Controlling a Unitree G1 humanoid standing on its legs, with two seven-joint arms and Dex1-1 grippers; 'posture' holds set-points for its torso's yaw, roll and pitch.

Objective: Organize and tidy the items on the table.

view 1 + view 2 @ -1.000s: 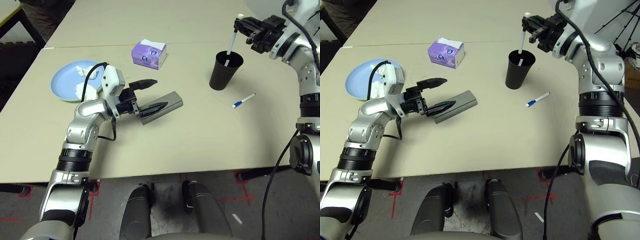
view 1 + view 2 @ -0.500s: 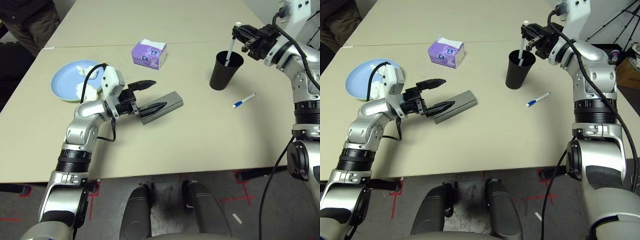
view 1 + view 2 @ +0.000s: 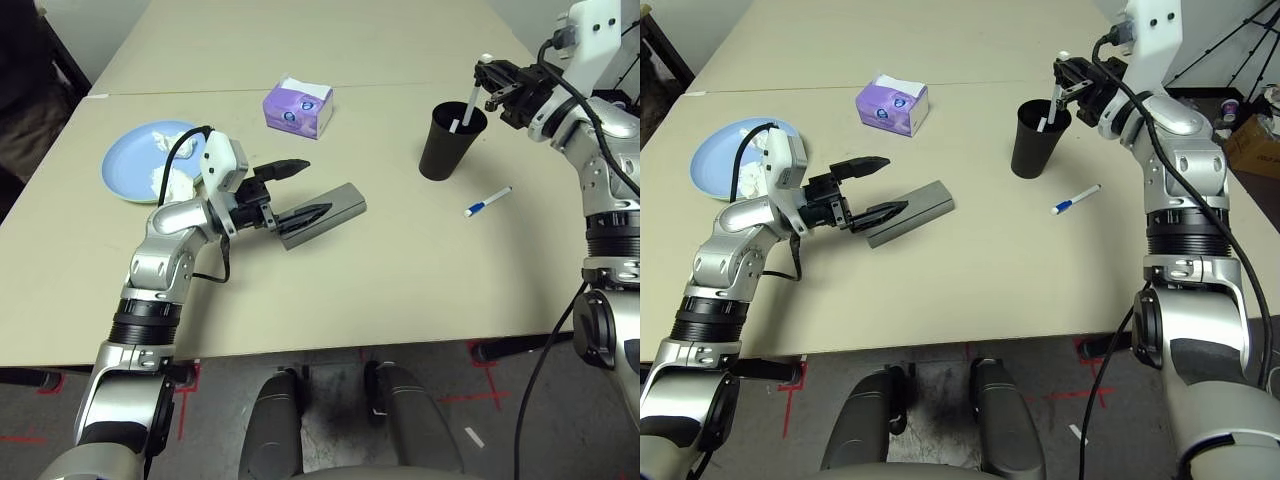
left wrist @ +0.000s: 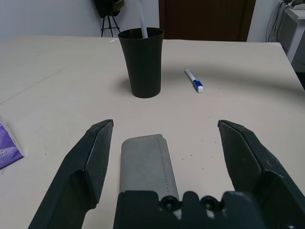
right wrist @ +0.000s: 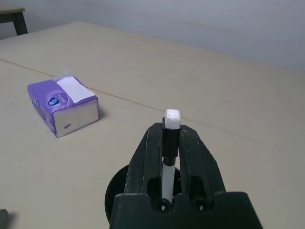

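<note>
Right gripper point(image 3: 1064, 82) is clenched on a slim white pen point(image 3: 1050, 103), whose lower end dips into the tapered matte black cup point(image 3: 1038, 138). Left gripper point(image 3: 303, 189) hangs released, its wedge-shaped black fingers point(image 4: 90, 162) held level above the table by the flat grey case point(image 3: 328, 211), which has a stitched, fabric-like surface. A second pen point(image 3: 486, 202), blue-capped, lies on the smooth beige table point(image 3: 400, 270) near the cup. Round blue plate point(image 3: 135, 160) with crumpled tissue point(image 3: 165, 180) sits beside the left arm, a boxy purple tissue pack point(image 3: 297, 108) beyond.
</note>
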